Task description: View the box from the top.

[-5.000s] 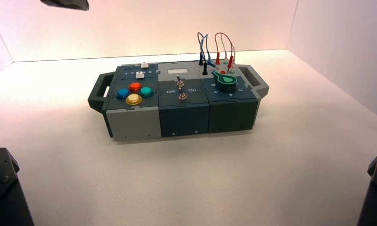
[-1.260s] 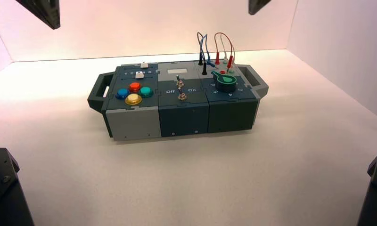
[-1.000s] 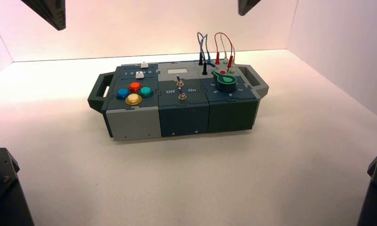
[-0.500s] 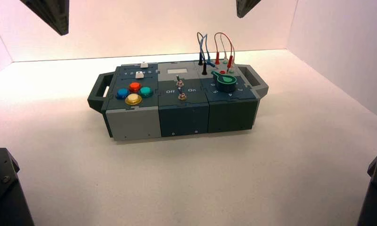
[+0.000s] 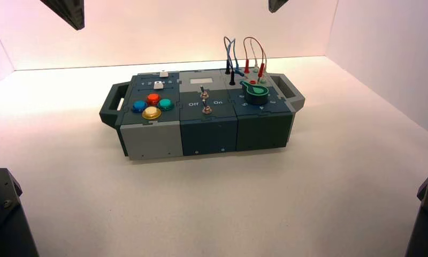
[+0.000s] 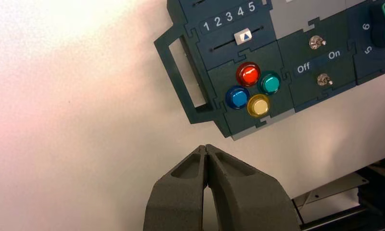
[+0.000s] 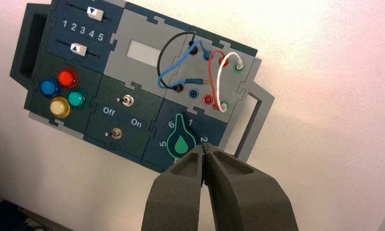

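1. Compared with five seconds ago, when one dark arm tip showed at the top of the high view, two now show there. Since half a second ago, both tips have shifted farther up that view, the left one also rightward. The box has not moved.
2. The left hand [image 6: 205, 147] hangs above the table [image 5: 201, 203], near the box's left end. Its fingers are pressed together, holding nothing.
3. The right hand [image 7: 204, 146] is above the box's right part, partly covering the knob panel in its wrist view. Its fingers are also closed together, with nothing between them.
4. The long dark-teal and grey box [image 5: 209, 138] sits on the table, top panels facing up, with a handle at each end.
5. On its left part are two white sliders [image 7: 78, 49] and four round buttons [image 6: 249, 74]: red, blue, green and yellow.
6. Two toggle switches [image 6: 317, 42] stand mid-box. On the right are a green-edged knob [image 7: 181, 142], its pointer between 6 and 1, and looped black, blue, red and white wires [image 7: 170, 60].
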Available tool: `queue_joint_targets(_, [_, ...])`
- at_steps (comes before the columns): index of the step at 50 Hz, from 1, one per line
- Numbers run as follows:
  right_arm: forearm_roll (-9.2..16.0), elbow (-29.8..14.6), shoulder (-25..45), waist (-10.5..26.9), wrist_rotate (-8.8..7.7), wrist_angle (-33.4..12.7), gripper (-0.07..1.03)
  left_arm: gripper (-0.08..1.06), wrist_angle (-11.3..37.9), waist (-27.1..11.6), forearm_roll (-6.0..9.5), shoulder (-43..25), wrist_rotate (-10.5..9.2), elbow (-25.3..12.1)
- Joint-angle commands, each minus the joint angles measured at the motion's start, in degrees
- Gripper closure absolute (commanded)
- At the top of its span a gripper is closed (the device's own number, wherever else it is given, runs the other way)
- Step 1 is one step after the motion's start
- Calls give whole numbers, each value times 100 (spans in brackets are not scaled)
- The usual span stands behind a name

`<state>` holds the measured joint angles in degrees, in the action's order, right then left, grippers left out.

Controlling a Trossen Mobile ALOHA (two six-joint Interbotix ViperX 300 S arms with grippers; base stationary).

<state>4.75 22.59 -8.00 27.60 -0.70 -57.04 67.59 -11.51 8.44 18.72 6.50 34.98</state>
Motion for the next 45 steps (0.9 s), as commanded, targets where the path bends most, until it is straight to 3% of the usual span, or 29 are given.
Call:
queue_joint_targets(1, [0,-114,-123,18,44,44,99,101,-44,-44,-9,9,0,-114])
queue_joint_targets(45, [-70,35,-105,18,26,53,99,101,-185,-44,-26,70,35,-97])
